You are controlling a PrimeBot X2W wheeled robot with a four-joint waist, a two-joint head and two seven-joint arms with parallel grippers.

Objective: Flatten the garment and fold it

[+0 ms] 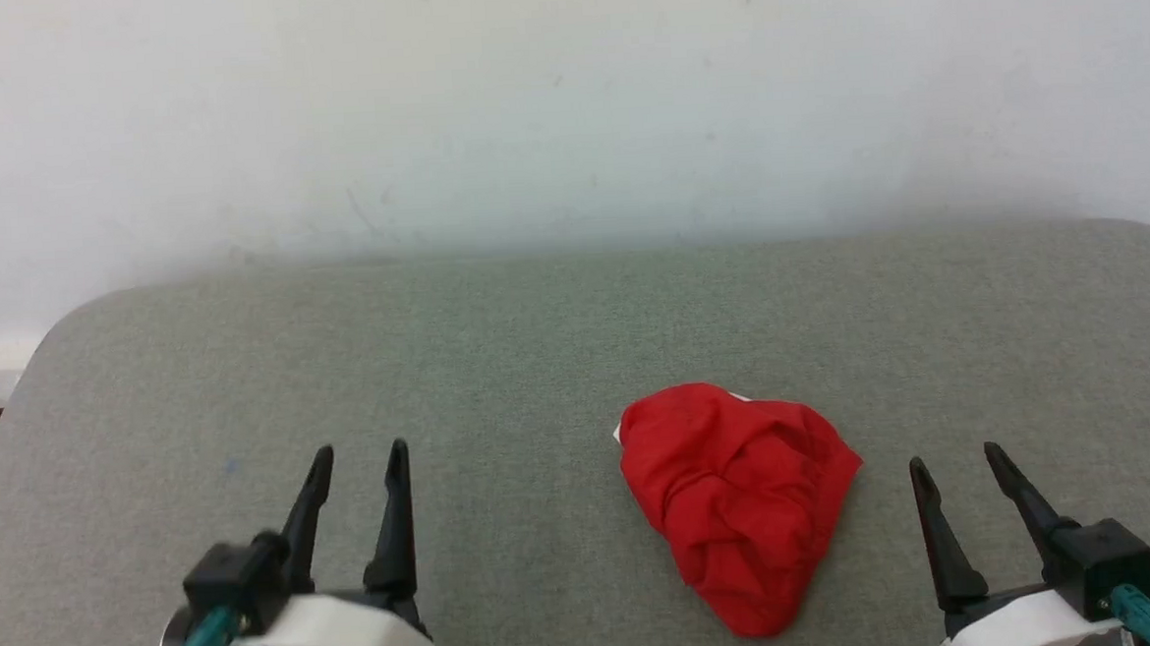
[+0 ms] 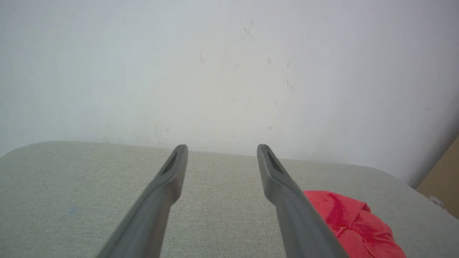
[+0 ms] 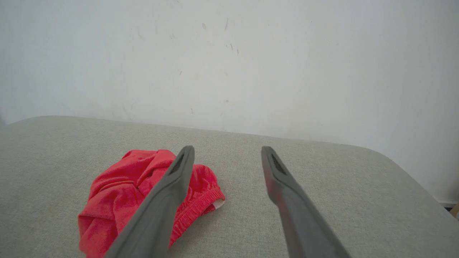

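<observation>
Two hands at near edge, both empty | left hand (image 1: pixel 361 449): fingers apart | right hand (image 1: pixel 956 457): fingers apart | garment (image 1: pixel 742 496): crumpled red heap on grey tabletop (image 1: pixel 498 347), nearer right hand

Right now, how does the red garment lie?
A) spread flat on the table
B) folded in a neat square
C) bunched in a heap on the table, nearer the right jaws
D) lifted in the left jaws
C: the garment sits in a wrinkled heap on the table, closer to the right jaws than the left jaws, and both pairs stand open, touching nothing.
</observation>
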